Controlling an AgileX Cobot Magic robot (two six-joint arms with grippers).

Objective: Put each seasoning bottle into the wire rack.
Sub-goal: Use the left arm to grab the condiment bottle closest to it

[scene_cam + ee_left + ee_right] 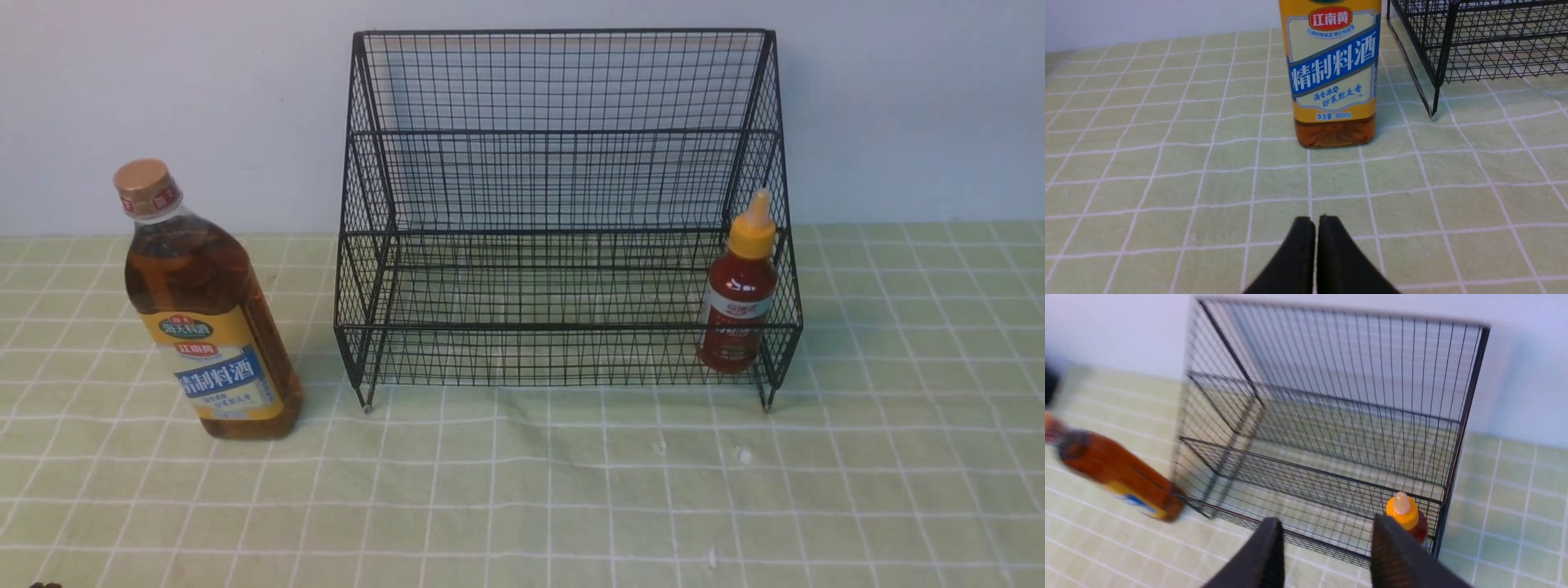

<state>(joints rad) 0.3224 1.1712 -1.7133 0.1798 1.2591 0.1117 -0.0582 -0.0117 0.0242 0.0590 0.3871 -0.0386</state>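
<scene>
Right wrist view: right gripper (pixel 1327 524) fingers parted, empty; red sauce bottle (pixel 1404 514) stands in wire rack (pixel 1470 396), lower tier, right corner; left gripper (pixel 1314 222) pinched closed, facing amber bottle (pixel 1333 73) outside rack. Next step, probably: open wide, grasp it.

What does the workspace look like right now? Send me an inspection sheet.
Surface: green checked tablecloth, flat.
Job's things: red sauce bottle upright in the wire rack, lower tier, robot's right end; tall amber bottle standing on the cloth left of the rack, outside it.
Clutter: a few small white specks on the cloth.
Grippers: left gripper shut, empty, low over the cloth, facing the amber bottle; right gripper open, empty, facing the rack.
Cables: nothing seen.
Surroundings: plain pale wall behind.
</scene>
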